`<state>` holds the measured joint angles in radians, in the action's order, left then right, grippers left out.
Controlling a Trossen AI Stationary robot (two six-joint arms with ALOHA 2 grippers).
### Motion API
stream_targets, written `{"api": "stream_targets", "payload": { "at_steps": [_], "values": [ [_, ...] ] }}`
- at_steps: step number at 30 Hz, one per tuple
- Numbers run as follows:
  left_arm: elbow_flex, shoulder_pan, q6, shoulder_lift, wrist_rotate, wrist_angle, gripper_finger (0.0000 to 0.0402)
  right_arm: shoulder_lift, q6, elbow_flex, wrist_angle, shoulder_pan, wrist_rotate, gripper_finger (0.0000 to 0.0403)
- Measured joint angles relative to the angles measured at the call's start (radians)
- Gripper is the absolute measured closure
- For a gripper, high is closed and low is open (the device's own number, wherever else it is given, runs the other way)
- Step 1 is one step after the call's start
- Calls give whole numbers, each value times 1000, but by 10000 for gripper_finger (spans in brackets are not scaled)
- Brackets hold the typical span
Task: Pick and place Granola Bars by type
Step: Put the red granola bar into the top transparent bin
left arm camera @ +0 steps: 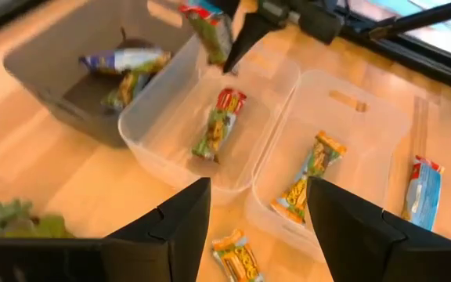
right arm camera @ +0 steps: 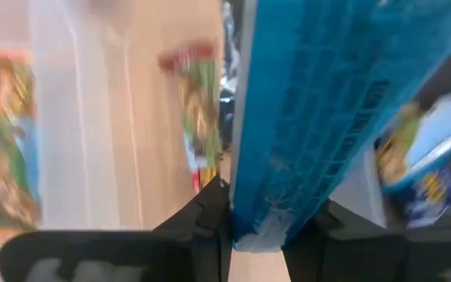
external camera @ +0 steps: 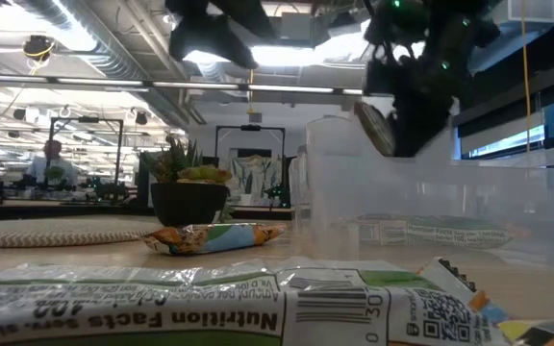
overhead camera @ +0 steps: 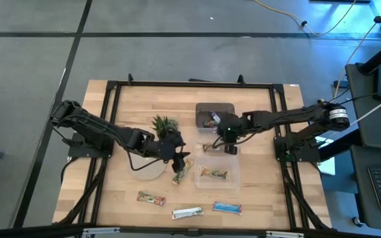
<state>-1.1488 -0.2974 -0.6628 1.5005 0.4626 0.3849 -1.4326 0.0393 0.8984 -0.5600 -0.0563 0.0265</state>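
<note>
A: From above, what do you see?
B: You see a wooden table [overhead camera: 111, 198]. The left gripper [overhead camera: 179, 157] is open over a bar [overhead camera: 182, 170] beside the round woven mat [overhead camera: 147, 170]. The right gripper [overhead camera: 229, 147] is above the clear tub [overhead camera: 215, 147].

A: And low down?
B: A crinkly wrapped bar [external camera: 214, 236] lies flat by the dark plant pot [external camera: 188, 200].

A: The left wrist?
B: Your two dark fingers [left arm camera: 177, 227] stand apart. Past them, one bar lies in each clear tub, and the grey bin [left arm camera: 69, 70] holds more.

A: The right wrist?
B: Your fingers [right arm camera: 210, 211] are pinched on a shiny blue bar [right arm camera: 304, 110] that hangs over the tubs.
</note>
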Motion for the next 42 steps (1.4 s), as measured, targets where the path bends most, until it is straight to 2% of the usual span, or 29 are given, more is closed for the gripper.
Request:
{"api": "stream_targets", "payload": {
  "at_steps": [6,12,18,27,34,37,42],
  "values": [
    [37,-3,-96,11,-47,-8,199,0,7,-83,53,0,-1,318],
    [41,-19,-110,74,-82,-19,198,0,4,-126,113,0,-1,318],
    [41,-37,-158,161,-105,-19,201,0,4,-132,117,0,-1,318],
    [41,-56,-284,268,-215,-19,201,0,5,-132,116,0,-1,318],
    [41,-75,-342,324,-229,-16,201,1,5,-132,115,0,-5,317],
    [41,-76,-359,337,-231,-20,201,1,4,-132,115,0,-42,317],
    [41,-76,-375,359,-237,-18,201,1,51,-132,101,0,22,317]
  ]
}}
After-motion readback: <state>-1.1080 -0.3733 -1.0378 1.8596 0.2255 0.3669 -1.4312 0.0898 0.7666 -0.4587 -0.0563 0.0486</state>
